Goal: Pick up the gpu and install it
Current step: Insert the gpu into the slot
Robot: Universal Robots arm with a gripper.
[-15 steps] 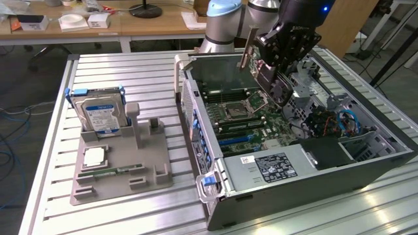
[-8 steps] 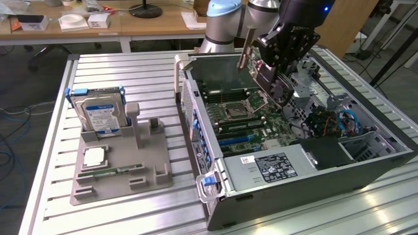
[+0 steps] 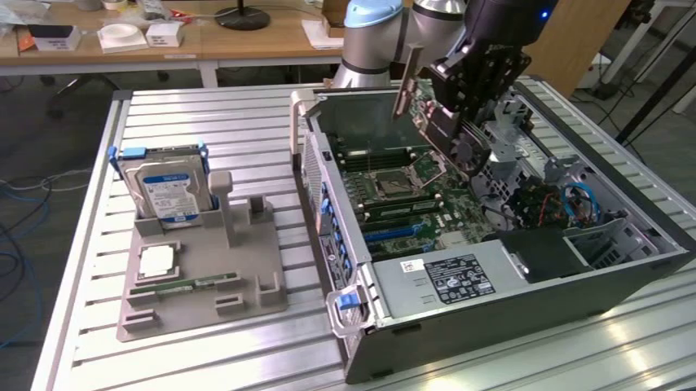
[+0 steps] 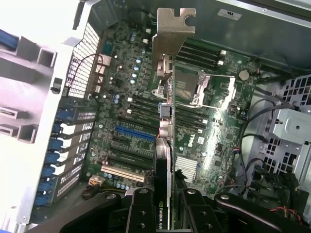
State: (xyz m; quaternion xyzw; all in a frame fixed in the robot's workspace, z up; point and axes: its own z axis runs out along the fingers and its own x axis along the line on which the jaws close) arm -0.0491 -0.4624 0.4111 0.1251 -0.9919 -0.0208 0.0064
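Currently, your jaws are pinching the gpu (image 4: 165, 121) edge-on over the open computer case (image 3: 359, 342); its long axis is running straight out from them, silver bracket (image 4: 173, 34) foremost, above the motherboard (image 4: 126, 97).

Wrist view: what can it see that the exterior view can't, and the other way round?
Wrist view gives: the gpu's thin edge and silver bracket close up, plus a round battery on the motherboard.
Exterior view gives: the hard drive standing in a grey holder on the table, beside the case.
Both: the gripper shut on the gpu, held above the motherboard in the open case.
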